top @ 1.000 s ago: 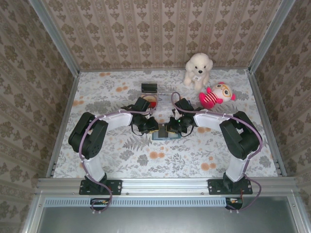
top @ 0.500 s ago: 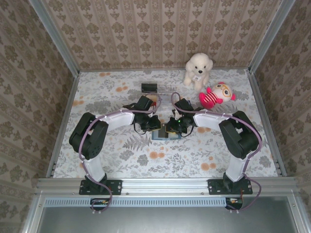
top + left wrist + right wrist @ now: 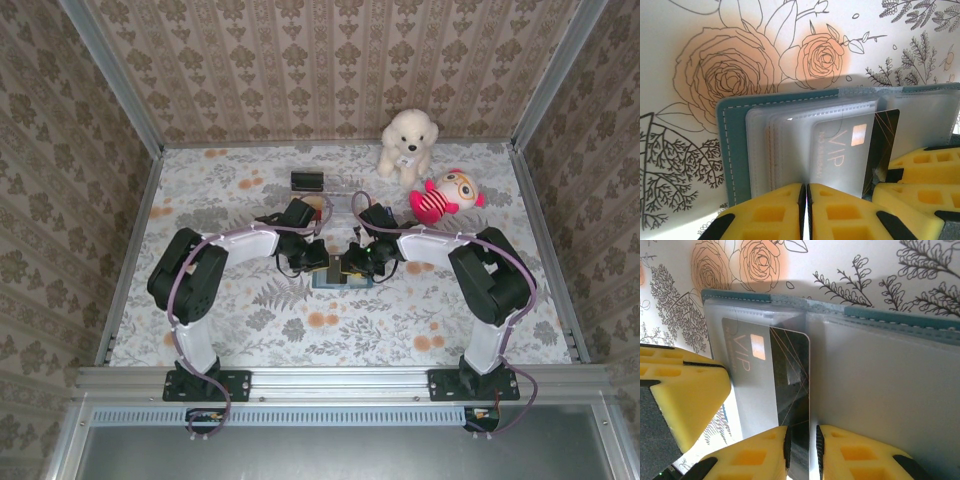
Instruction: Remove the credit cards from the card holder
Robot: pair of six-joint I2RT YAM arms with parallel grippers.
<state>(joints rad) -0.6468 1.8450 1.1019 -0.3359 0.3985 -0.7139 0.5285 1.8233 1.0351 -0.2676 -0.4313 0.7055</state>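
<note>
You have the left hand [image 3: 806, 205] pressed together at the teal card holder [image 3: 732, 150], the right hand [image 3: 801, 450] slightly spread over the half-exposed VIP card [image 3: 790, 370]: thin, stiff, likely slick; pinch its bare end.

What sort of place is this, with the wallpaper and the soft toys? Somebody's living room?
Probably a small robot test booth dressed like a home, not a real room: wallpapered panels set in bare metal framing, a flowered tabletop, and two robot arms bolted to a rail at its near edge.

Left arm [image 3: 240, 241], right arm [image 3: 440, 243] bent inward; left fingers [image 3: 765, 215] together, right fingers [image 3: 750, 460] slightly parted.
</note>
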